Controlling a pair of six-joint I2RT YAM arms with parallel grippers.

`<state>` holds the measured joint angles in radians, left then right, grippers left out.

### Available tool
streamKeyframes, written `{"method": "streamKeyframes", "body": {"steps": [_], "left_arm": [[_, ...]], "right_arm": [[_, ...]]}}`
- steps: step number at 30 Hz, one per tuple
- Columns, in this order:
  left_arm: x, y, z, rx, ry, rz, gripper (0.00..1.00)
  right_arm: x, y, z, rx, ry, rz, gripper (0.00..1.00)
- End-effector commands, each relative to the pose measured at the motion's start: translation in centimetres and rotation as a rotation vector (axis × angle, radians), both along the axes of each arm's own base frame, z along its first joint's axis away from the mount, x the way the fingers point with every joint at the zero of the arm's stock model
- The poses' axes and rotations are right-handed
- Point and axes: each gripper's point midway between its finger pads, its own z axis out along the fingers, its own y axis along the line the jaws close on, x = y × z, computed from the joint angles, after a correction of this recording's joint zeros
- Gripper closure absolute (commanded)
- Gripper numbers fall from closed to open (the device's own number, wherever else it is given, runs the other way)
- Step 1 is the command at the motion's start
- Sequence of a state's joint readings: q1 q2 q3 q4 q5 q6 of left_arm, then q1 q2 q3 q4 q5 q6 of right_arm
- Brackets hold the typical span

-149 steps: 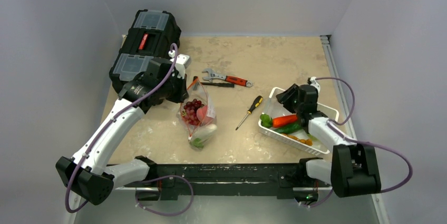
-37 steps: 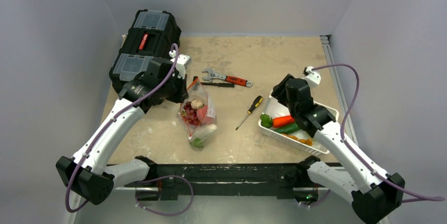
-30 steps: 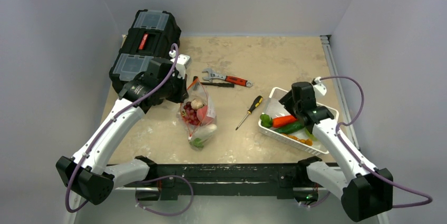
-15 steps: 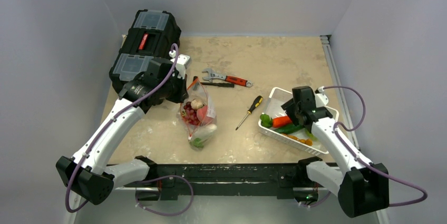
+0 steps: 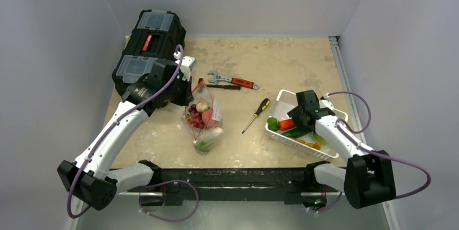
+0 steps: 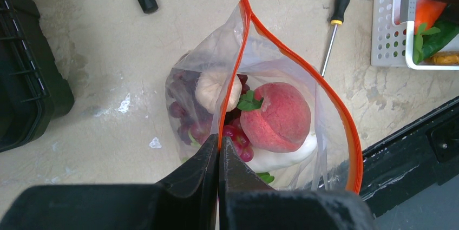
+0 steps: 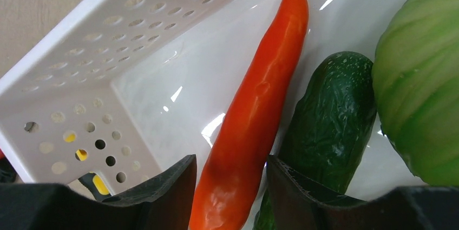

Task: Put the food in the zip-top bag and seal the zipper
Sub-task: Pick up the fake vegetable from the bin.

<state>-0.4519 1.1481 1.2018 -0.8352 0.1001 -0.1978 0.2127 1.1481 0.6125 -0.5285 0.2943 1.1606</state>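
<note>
My left gripper is shut on the orange-red zipper of the clear zip-top bag, holding its mouth open. Inside lie a peach, a pale bulb, dark grapes and a white radish. In the top view the bag stands left of centre. My right gripper is open, down in the white basket, its fingers on either side of an orange-red chili pepper with gaps showing. A green cucumber lies beside it, and a pale green vegetable.
A black toolbox stands at the back left. A red-handled wrench and a black T-shaped tool lie behind the bag. A screwdriver lies between the bag and the basket.
My right arm has swung from the basket's far corner down into the basket, bringing its open jaws around the chili pepper. The left arm and the bag have not moved.
</note>
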Motion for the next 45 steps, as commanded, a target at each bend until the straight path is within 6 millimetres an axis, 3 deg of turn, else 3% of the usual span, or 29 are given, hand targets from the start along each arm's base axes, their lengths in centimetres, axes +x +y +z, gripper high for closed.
{"method": "streamKeyframes", "body": {"steps": [1,11,16,20,28,35,41,45], "left_arm": [[0.4,0.1,0.4,0.004,-0.021,-0.001,1.00],[0.5,0.1,0.3,0.005,-0.017,-0.002,1.00],[0.5,0.1,0.3,0.004,-0.017,-0.003,1.00],[0.4,0.0,0.3,0.003,-0.014,-0.005,1.00],[0.4,0.0,0.3,0.003,-0.016,-0.004,1.00],[0.4,0.0,0.4,0.002,-0.016,-0.006,1.00],[0.4,0.0,0.4,0.000,-0.014,-0.007,1.00],[0.4,0.0,0.4,-0.001,-0.015,-0.008,1.00]], "right_arm": [[0.6,-0.3,-0.7,0.005,-0.012,-0.036,0.50],[1.4,0.1,-2.2,0.031,0.008,-0.032,0.52],[1.3,0.2,-2.4,0.048,0.011,-0.029,0.61],[1.3,0.1,-1.4,0.049,-0.019,-0.036,0.69],[1.9,-0.9,3.8,0.016,-0.175,-0.049,0.85],[3.8,-0.2,8.7,-0.012,-0.364,0.095,1.00],[5.9,4.0,14.7,0.084,-0.629,0.331,1.00],[6.4,8.2,18.8,0.178,-0.803,0.508,1.00]]}}
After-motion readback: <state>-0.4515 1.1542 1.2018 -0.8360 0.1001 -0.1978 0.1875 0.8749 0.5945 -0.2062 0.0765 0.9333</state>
